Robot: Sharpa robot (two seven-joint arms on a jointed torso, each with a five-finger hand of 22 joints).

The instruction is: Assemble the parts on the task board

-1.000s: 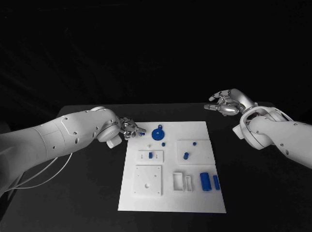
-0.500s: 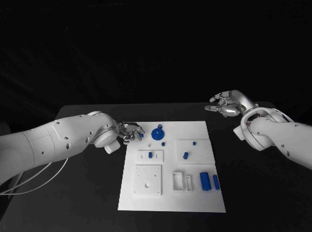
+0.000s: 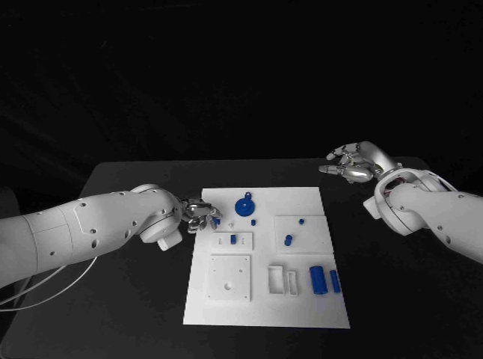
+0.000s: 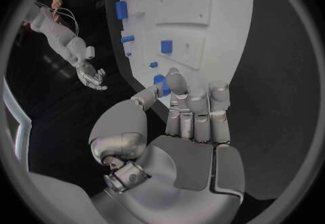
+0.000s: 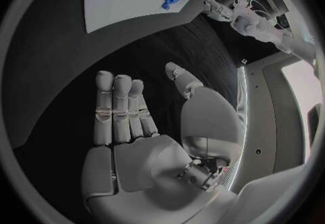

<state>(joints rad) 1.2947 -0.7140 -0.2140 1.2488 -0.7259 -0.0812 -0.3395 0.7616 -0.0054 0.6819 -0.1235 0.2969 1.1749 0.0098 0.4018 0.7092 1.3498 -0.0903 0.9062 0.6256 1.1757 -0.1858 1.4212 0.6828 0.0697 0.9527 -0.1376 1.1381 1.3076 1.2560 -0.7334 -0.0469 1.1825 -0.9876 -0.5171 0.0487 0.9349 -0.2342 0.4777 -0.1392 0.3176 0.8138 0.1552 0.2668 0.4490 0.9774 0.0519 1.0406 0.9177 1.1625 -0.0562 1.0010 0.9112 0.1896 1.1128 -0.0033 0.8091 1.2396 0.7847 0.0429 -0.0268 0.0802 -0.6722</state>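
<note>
On the worktop point(image 3: 134, 179) we list the task board point(image 3: 306, 314) with blue parts point(image 3: 318, 280) lying on it, left hand point(image 3: 202, 211) at its far left edge, holding a small blue part, fingers loosely curled, right hand point(image 3: 351, 161) spread and idle well apart; we advise a slow, aligned descent onto the round part point(image 3: 245, 205).

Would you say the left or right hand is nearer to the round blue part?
Left: the left hand hovers at the board's edge beside the round part; the right hand is off the board.
</note>
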